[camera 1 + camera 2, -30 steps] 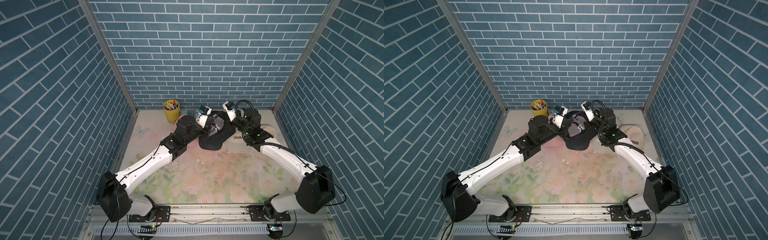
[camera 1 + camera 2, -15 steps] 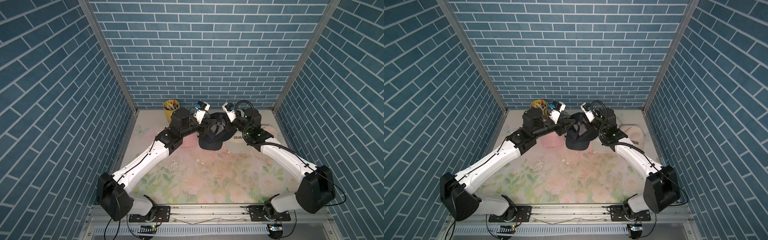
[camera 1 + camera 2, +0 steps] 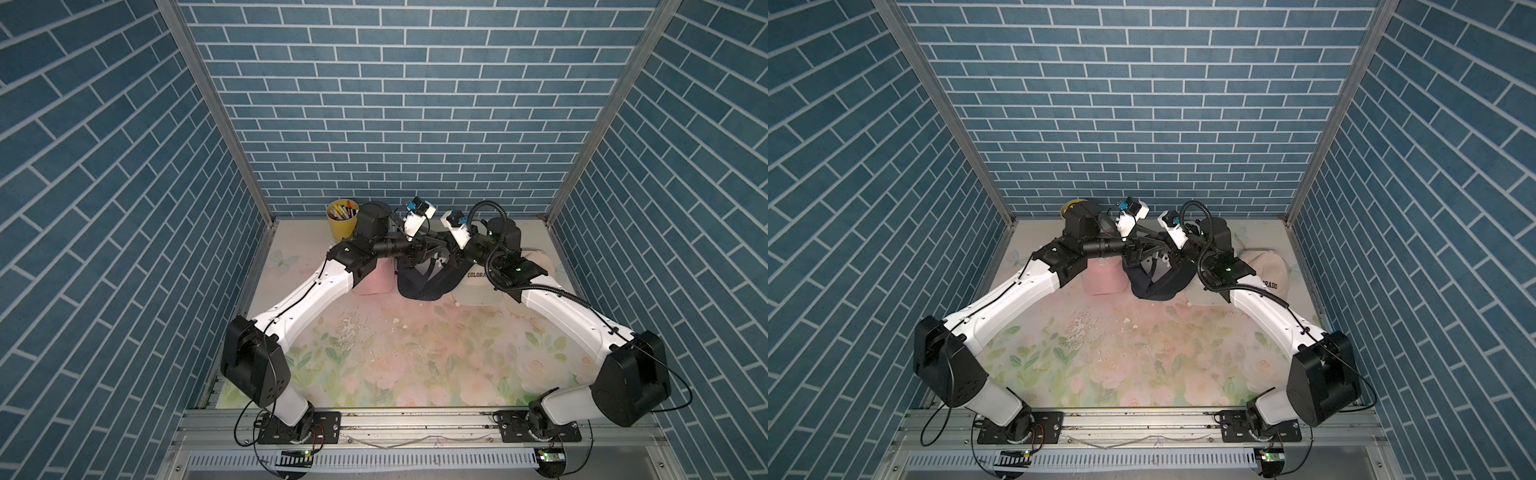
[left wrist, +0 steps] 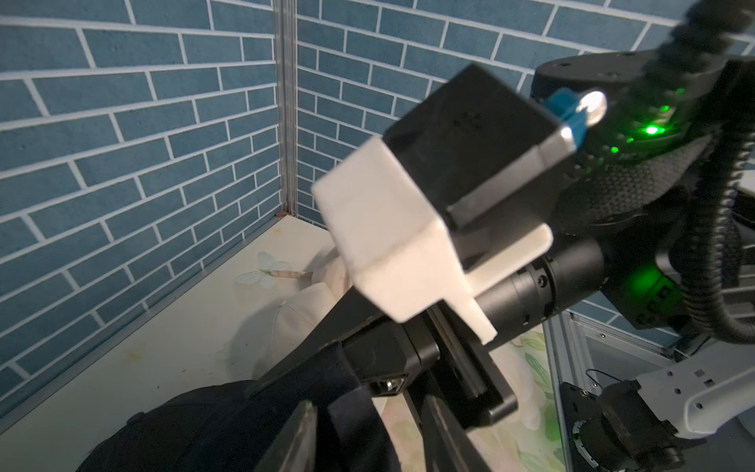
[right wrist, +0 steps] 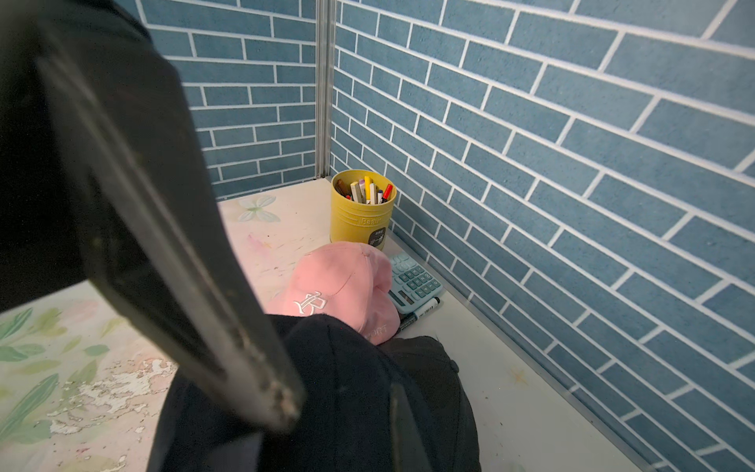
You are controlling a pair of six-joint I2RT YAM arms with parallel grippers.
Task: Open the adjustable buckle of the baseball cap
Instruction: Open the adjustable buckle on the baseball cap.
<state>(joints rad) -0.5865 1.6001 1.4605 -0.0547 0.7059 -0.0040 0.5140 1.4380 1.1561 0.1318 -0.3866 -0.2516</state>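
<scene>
Change: left gripper [image 4: 367, 441] was clamped a second ago, now its fingers [image 4: 302, 433] stand apart with a band of dark fabric between them, not clearly squeezed. Left gripper has also turned, at about the same height as before. Navy cap [image 3: 419, 282] still hangs bunched under the two grippers, upper centre of both top views. Cannot tell if its lower edge touches the mat.

Right gripper [image 5: 343, 412] is pressed together, pinching cap fabric and carrying the cap.

Judgement: left has let go to re-grip or has just finished a pull. The buckle itself isn't made out, so opening is unconfirmed.

Pose: left arm runs from lower left up to upper centre, wrist pointing right. Right arm mirrors it from lower right, elbow bent, pointing left. Tips nearly meet over the cap. Pink cap [image 3: 374, 278] just left of it, beige cap [image 3: 478, 286] just right, both untouched
</scene>
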